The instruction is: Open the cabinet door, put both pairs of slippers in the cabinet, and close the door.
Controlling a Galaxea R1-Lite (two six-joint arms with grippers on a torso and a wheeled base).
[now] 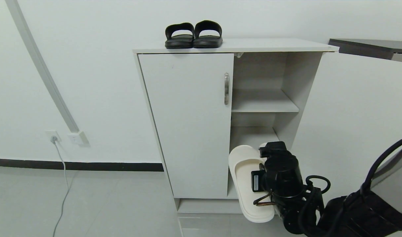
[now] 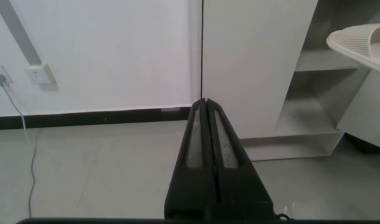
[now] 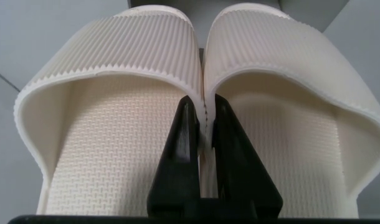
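Observation:
A white cabinet (image 1: 187,131) stands against the wall, its right door swung open and its left door shut. A pair of black slippers (image 1: 193,35) rests on its top. My right gripper (image 3: 205,124) is shut on the inner edges of a pair of white slippers (image 3: 115,143), pinched side by side. In the head view the white slippers (image 1: 245,177) are held roughly flat in front of the open lower compartment, beside the right arm (image 1: 283,177). My left gripper (image 2: 205,134) is shut on nothing, low over the floor and pointing toward the cabinet (image 2: 258,62).
Two inner shelves (image 1: 263,103) show in the open right half. The open door (image 1: 352,115) stands to the right. A wall socket with a white cable (image 1: 61,154) sits at the left, and a grey table edge (image 1: 372,46) at the far right.

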